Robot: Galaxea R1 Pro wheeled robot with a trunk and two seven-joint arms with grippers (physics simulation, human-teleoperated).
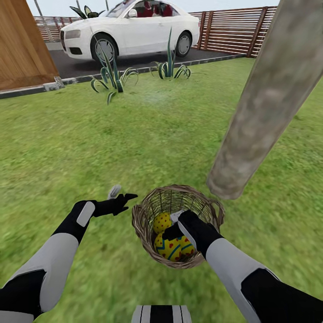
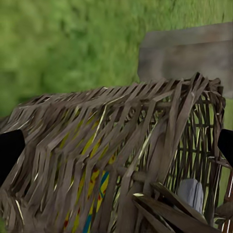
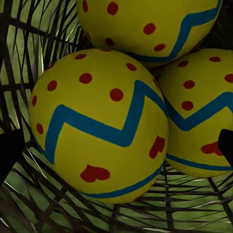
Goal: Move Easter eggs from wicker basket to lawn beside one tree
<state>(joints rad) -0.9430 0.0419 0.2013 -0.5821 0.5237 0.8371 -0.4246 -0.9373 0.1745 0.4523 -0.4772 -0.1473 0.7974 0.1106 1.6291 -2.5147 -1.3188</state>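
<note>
The wicker basket (image 1: 146, 224) stands on the lawn (image 1: 148, 134) just in front of the tree (image 1: 269, 98), whose trunk meets the grass behind the basket's right rim. All three Easter eggs lie inside it: a near one (image 3: 99, 131), one beside it (image 3: 204, 116) and one behind (image 3: 145, 24). Two eggs (image 1: 162, 222) (image 1: 172, 248) show from the head camera. My right gripper (image 1: 177, 220) reaches down into the basket, open, just above the eggs. My left gripper (image 1: 121, 194) hovers open beside the basket's outer wall (image 2: 111, 145), holding nothing.
Two spiky plants (image 1: 112, 78) (image 1: 170, 67) grow at the lawn's far edge. Beyond them a white car (image 1: 130, 29) stands on dark asphalt before a slatted fence (image 1: 233, 29). A wooden wall (image 1: 22, 45) rises at the far left. Open grass lies left and ahead.
</note>
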